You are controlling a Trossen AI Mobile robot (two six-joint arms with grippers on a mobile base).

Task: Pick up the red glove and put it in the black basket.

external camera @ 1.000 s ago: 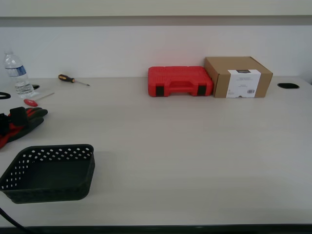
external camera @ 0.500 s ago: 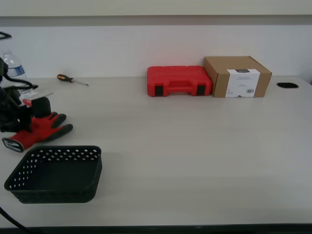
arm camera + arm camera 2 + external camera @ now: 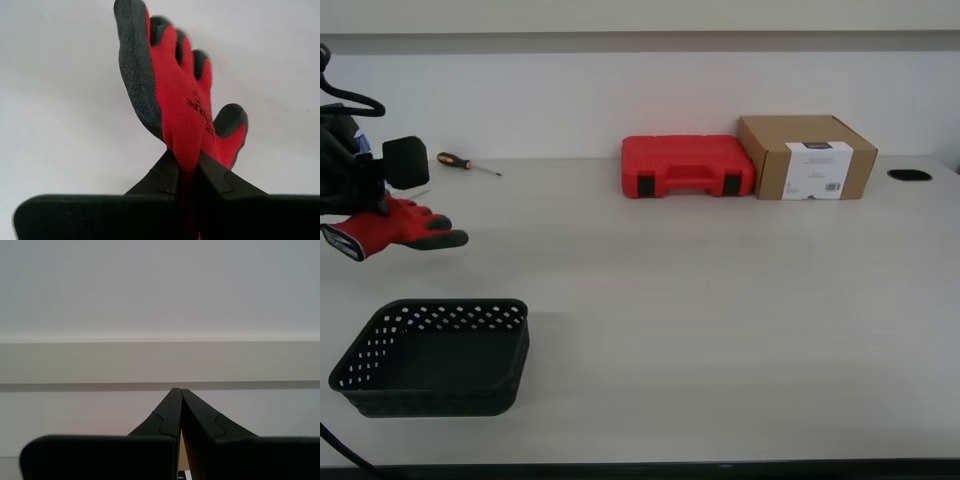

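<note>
The red knit glove with dark grey coated fingertips and palm is held clear of the pale worktop, at the exterior view's left, above and a little behind the low black perforated plastic basket. It is pinched by the first tool, whose jaws are clenched on the knit fabric near the palm end, as the first wrist view shows. The grip appears to have been taken low on the glove so that the fingers hang free ahead of the tool and can be lowered into the basket first.

In the exterior view the glove's long axis lies roughly level, slightly tilted, with the dark fingertips pointing toward that view's right and the white-trimmed cuff toward its left. The glove is seen edge-on in the first wrist view, the fingers running straight away from the tool.

The second tool is closed on nothing and faces a plain wall, well out of the work; it seems to be kept parked so the carry is left unobstructed
</note>
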